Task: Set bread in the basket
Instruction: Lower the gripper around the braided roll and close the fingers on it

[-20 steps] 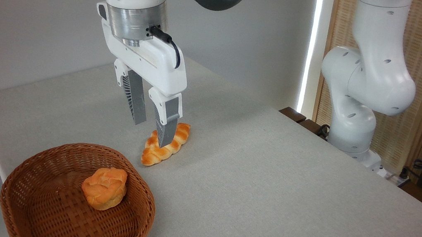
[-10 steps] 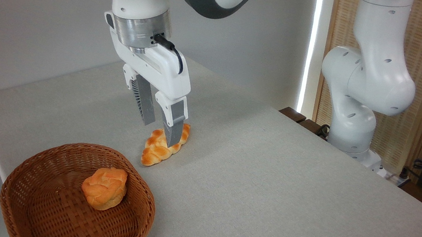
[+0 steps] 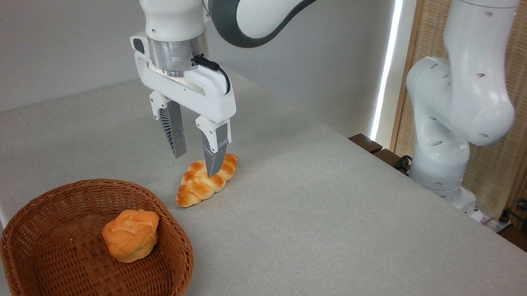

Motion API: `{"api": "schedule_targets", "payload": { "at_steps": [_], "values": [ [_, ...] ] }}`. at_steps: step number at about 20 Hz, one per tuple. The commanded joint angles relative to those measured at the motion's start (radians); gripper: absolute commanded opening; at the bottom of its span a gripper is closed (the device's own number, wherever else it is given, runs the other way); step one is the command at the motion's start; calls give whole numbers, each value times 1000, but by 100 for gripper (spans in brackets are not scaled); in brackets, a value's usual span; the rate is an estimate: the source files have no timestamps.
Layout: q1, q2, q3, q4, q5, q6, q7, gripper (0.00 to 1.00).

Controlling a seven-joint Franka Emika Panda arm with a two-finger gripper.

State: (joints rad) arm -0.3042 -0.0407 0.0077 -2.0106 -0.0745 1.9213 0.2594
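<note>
While the bread (image 3: 206, 182) lies flat on the grey table (image 3: 334, 232), left of the frame's centre, it sits clear of the basket — near its upper right rim, not touching it. Braided, glossy, golden-orange, it runs diagonally with one tapered end pointing toward the basket and the other toward the back of the table. Just above it hangs the gripper (image 3: 196, 160), fingers spread and pointing down, nothing held; the nearer finger crosses in front of the roll's far half, the other stands off to the left over bare cloth. Whether a tip touches the crust is hard to tell. Down in the lower left corner sits the basket (image 3: 52, 200), brown wicker, round and shallow — and inside it a lumpy orange bun (image 3: 130, 234). At right, the arm's white base (image 3: 449, 129) rises beside the table.
</note>
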Motion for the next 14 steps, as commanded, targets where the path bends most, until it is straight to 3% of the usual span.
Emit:
{"api": "schedule_targets", "payload": {
  "at_steps": [1,4,14],
  "values": [
    [-32,-21,11,-49,-28,45,-107,100],
    [-38,-13,11,-62,-44,45,-118,100],
    [-75,58,9,-65,-25,65,-109,100]
  ]
}}
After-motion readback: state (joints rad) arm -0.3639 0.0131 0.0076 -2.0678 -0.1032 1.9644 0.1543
